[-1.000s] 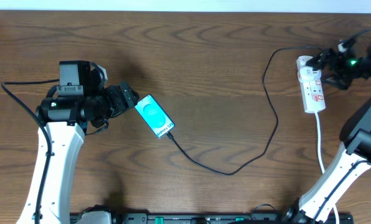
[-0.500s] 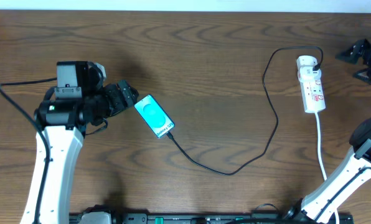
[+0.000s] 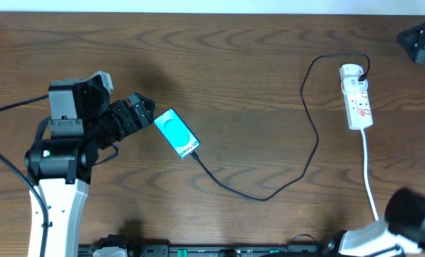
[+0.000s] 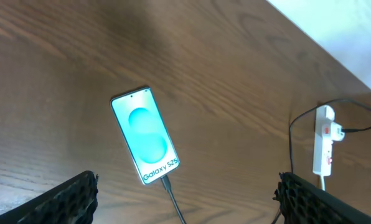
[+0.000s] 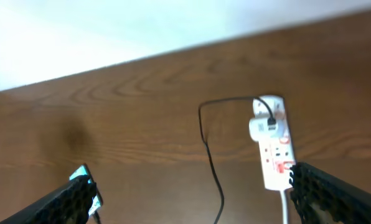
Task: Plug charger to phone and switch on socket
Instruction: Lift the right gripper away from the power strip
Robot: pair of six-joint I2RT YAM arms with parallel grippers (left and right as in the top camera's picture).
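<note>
The phone (image 3: pixel 177 133) lies flat on the table left of centre, teal screen up; it also shows in the left wrist view (image 4: pixel 144 135) and partly in the right wrist view (image 5: pixel 86 180). The black charger cable (image 3: pixel 269 191) has its tip plugged into the phone's lower end (image 4: pixel 167 185) and runs right and up to the socket. The white socket (image 3: pixel 358 96) lies at the right with a black plug in its far end (image 5: pixel 269 121). My left gripper (image 3: pixel 142 111) is open, just left of the phone. My right gripper (image 3: pixel 419 39) is open, raised at the far right edge.
The socket's white cord (image 3: pixel 368 171) runs down toward the front edge. The left arm's white body (image 3: pixel 55 185) stands at the front left. A white wall borders the table's far edge (image 5: pixel 142 31).
My right gripper has lifted off the socket and swung away to the upper right corner. My left arm has drawn back slightly to the left. Phone, cable and socket have not moved.
</note>
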